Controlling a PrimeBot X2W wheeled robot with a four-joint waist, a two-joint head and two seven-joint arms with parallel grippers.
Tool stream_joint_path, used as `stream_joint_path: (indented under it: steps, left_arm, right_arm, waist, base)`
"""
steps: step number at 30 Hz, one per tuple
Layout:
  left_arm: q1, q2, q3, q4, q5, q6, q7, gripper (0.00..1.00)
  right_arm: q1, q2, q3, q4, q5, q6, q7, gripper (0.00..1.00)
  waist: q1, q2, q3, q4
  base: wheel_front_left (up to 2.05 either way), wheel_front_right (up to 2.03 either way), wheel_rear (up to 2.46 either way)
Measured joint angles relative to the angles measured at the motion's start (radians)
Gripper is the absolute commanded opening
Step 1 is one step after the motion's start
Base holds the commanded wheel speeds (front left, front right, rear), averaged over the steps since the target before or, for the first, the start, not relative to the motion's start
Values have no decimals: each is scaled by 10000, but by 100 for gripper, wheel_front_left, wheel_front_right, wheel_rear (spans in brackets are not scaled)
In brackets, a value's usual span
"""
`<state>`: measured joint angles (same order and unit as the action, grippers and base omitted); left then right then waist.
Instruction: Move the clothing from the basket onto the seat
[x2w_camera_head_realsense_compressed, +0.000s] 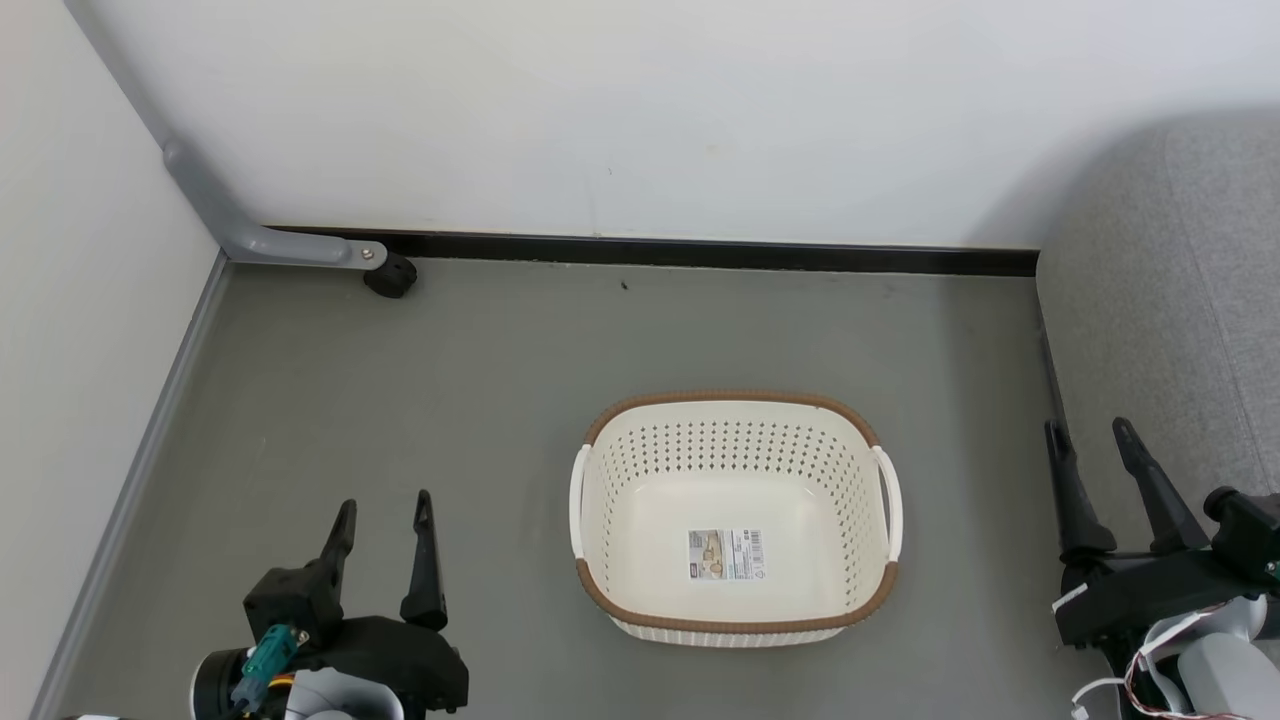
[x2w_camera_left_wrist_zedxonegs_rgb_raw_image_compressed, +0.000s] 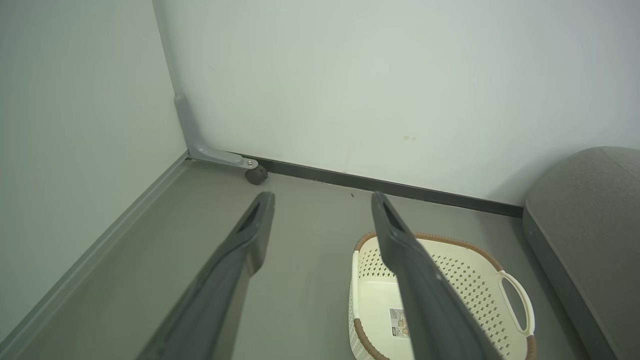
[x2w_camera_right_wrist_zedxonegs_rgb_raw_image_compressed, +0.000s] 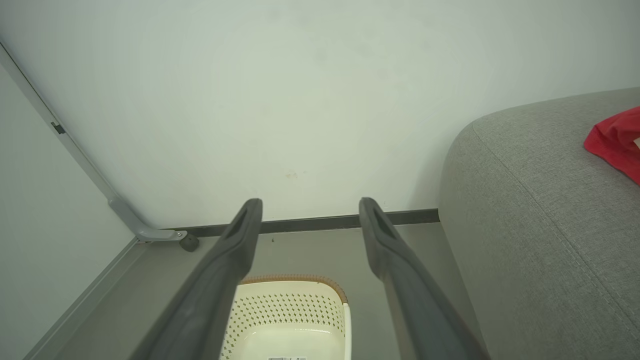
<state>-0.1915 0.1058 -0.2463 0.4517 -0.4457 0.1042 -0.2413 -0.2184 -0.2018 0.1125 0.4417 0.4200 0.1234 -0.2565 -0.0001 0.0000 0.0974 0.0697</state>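
Note:
The cream-white basket (x2w_camera_head_realsense_compressed: 735, 520) with a brown rim stands on the grey floor, holding nothing but the label on its bottom; it also shows as basket (x2w_camera_left_wrist_zedxonegs_rgb_raw_image_compressed: 465, 295) and basket (x2w_camera_right_wrist_zedxonegs_rgb_raw_image_compressed: 295, 320). A piece of red clothing (x2w_camera_right_wrist_zedxonegs_rgb_raw_image_compressed: 617, 142) lies on the grey seat (x2w_camera_right_wrist_zedxonegs_rgb_raw_image_compressed: 540, 220) at the right edge of the right wrist view. The seat (x2w_camera_head_realsense_compressed: 1170, 330) rises to the right of the basket. My left gripper (x2w_camera_head_realsense_compressed: 385, 510) hangs open left of the basket, with nothing between its fingers. My right gripper (x2w_camera_head_realsense_compressed: 1090, 440) is open and empty too, in front of the seat's edge.
A white wall (x2w_camera_head_realsense_compressed: 640, 110) with a dark baseboard runs behind the basket. A grey frame leg with a black caster (x2w_camera_head_realsense_compressed: 390, 275) sits in the far left corner, where a side panel (x2w_camera_head_realsense_compressed: 70, 330) closes off the left.

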Motion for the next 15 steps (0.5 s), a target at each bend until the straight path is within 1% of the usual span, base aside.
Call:
stream_joint_path:
  steps: [15]
  left_arm:
    - [263,79,384,359,-8,-2,-79,100]
  right_arm:
    - [510,332,184,-12,-456,0,0,100]
  waist:
    - [1,0,-509,-57]
  base:
    - [0,0,0]
